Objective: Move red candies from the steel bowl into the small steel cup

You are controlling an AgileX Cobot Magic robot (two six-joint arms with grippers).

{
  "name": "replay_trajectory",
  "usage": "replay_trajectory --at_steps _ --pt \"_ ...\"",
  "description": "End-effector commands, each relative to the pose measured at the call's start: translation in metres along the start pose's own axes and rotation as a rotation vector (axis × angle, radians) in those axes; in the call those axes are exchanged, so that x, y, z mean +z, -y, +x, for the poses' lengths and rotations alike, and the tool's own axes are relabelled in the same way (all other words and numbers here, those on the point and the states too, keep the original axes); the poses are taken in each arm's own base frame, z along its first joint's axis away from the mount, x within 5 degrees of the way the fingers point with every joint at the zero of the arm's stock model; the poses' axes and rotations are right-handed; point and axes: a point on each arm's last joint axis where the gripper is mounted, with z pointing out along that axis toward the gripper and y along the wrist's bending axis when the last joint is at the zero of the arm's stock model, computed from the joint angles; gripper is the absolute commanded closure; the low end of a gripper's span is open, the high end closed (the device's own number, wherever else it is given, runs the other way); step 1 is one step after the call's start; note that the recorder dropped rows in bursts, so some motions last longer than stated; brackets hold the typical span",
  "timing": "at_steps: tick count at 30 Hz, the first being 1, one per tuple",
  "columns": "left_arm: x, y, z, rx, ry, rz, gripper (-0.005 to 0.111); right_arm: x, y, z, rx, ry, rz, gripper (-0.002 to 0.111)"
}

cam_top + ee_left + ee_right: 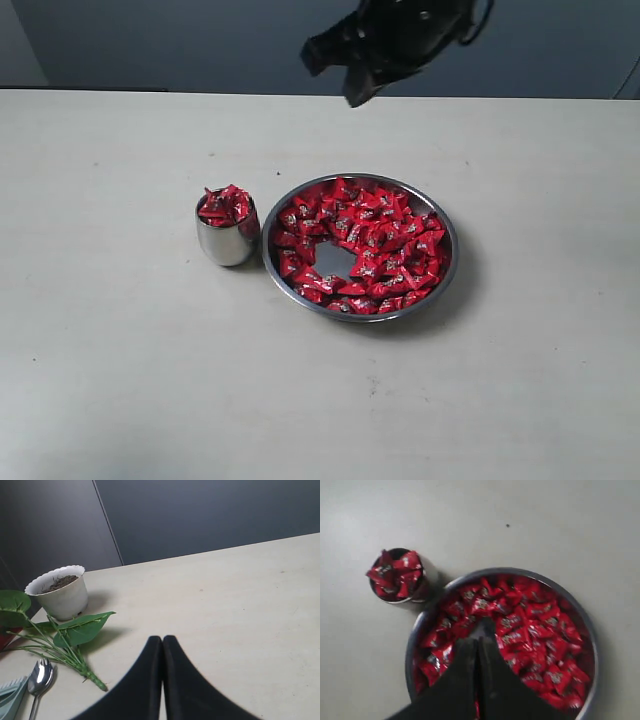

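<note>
Bowl: on the surface, ringed with candies.
Cup: just beside the bowl, heaped with candies.
Right hand: clenched, empty, above the bowl.
Left hand: clenched, empty.

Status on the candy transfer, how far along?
Done: small steel cup is heaped with red candies. In hand: nothing seen; right claw is shut above the steel bowl, no candy visible in it. Left: the bowl holds many more, though the cup looks full.
</note>
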Motion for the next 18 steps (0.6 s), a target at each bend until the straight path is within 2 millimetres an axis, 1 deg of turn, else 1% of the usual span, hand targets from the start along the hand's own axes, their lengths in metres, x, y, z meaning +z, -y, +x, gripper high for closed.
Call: replay_trajectory --at_steps 1,2,3,4,5,6,7,11,13,18 --pt "0.000 0.000 -0.001 0.001 0.016 0.001 0.106 -0.062 0.020 0.059 0.065 0.113 0.097 0.108" --pt "0.000 0.000 -0.001 0.001 0.016 0.001 0.106 -0.070 0.021 0.071 0.061 0.136 0.110 0.108" --pt "0.000 0.000 -0.001 0.001 0.016 0.001 0.106 -0.084 0.019 0.092 0.053 0.177 0.132 0.108" --pt "0.000 0.000 -0.001 0.001 0.016 0.001 0.106 -0.090 0.016 0.104 0.043 0.195 0.141 0.108" --pt "0.000 0.000 -0.001 0.001 0.016 0.001 0.106 -0.103 0.009 0.123 0.017 0.239 0.157 0.108" --pt "0.000 0.000 -0.001 0.001 0.016 0.001 0.106 -0.109 0.006 0.133 0.010 0.258 0.162 0.108" --pt "0.000 0.000 -0.001 0.001 0.016 0.001 0.106 -0.118 0.000 0.149 0.005 0.301 0.171 0.108" --pt "0.000 0.000 -0.001 0.001 0.016 0.001 0.106 -0.144 -0.009 0.172 -0.024 0.417 0.209 0.108" --pt "0.000 0.000 -0.001 0.001 0.016 0.001 0.106 -0.158 -0.013 0.181 -0.049 0.444 0.233 0.108" --pt "0.000 0.000 -0.001 0.001 0.016 0.001 0.106 -0.180 -0.029 0.201 0.004 0.477 0.164 0.108"
